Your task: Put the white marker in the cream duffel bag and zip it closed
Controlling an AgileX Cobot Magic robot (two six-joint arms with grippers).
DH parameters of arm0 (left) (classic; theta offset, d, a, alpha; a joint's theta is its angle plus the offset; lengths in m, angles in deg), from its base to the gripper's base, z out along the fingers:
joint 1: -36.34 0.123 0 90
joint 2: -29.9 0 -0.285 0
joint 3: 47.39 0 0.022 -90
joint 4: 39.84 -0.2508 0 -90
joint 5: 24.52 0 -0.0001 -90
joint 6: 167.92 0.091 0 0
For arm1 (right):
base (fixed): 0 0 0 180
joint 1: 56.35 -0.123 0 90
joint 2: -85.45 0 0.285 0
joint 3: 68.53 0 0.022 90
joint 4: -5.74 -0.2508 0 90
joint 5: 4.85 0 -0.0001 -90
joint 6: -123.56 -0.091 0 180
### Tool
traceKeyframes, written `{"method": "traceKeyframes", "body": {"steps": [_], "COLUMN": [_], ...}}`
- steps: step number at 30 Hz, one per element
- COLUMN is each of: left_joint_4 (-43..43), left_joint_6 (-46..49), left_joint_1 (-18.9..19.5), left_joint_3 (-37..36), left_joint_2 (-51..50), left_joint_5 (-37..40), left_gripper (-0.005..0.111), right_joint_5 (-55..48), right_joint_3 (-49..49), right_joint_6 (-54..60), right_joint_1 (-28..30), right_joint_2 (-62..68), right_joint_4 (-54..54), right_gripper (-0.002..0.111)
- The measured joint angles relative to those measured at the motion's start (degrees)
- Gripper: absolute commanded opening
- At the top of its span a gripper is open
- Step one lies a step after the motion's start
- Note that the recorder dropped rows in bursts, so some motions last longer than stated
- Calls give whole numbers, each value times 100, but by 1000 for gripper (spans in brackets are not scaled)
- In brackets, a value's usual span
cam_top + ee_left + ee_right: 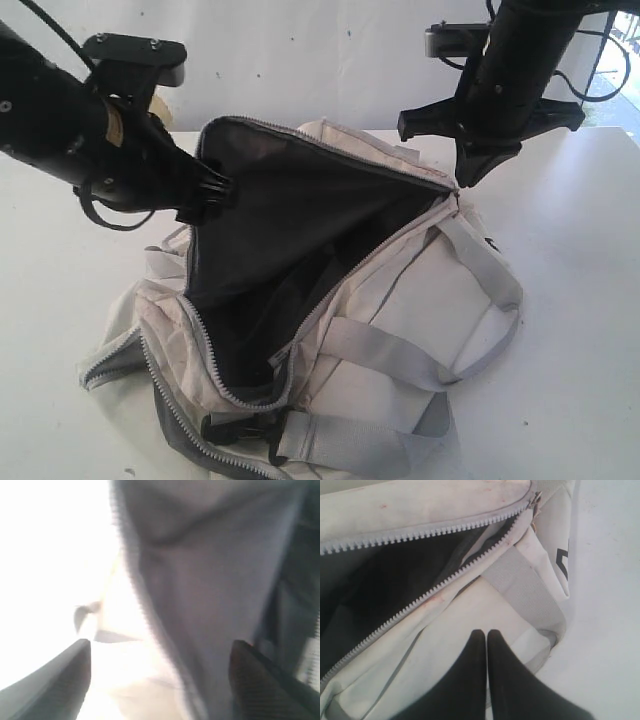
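The left gripper hangs with jaws wide apart and empty at the left rim of the open bag, the right gripper pressed shut above its right end; no marker shows, likely inside, so zipping seems next, needing a firm pinch on the zip.

The right gripper, its jaws pressed together, hung over the cream duffel bag. The bag's zipper gaped, showing black lining. A grey strap crossed its side, near the white table.
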Motion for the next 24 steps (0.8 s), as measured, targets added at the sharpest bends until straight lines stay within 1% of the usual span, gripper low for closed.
{"method": "traceKeyframes", "body": {"steps": [2,5,8,10,12,14,16,17,18,20,24], "left_joint_4": [-249,-239,21,300,778,1215,1512,1584,1652,1696,1553], "left_joint_6": [-217,-329,-276,-2,437,804,1034,1109,1170,1228,1330], "left_joint_1": [219,555,738,793,793,793,793,793,793,793,793], "left_joint_3": [23,23,27,27,27,27,27,27,27,27,27], "left_joint_2": [0,-46,-169,-307,-459,-593,-686,-704,-733,-733,-674], "left_joint_5": [81,-200,-570,-772,-983,-1137,-1256,-1305,-1416,-1610,-1625], "left_gripper": [86,86,85,80,70,54,33,13,2,0,0], "right_joint_5": [0,0,0,0,0,0,0,0,0,0,0], "right_joint_3": [0,0,0,0,0,0,0,0,0,0,0], "right_joint_6": [0,0,0,0,0,0,0,0,0,0,0], "right_joint_1": [0,0,0,0,0,0,0,0,0,0,0], "right_joint_2": [0,0,0,0,0,0,0,0,0,0,0], "right_joint_4": [0,0,0,0,0,0,0,0,0,0,0], "right_gripper": [0,0,0,0,0,0,0,0,0,0,0]}}
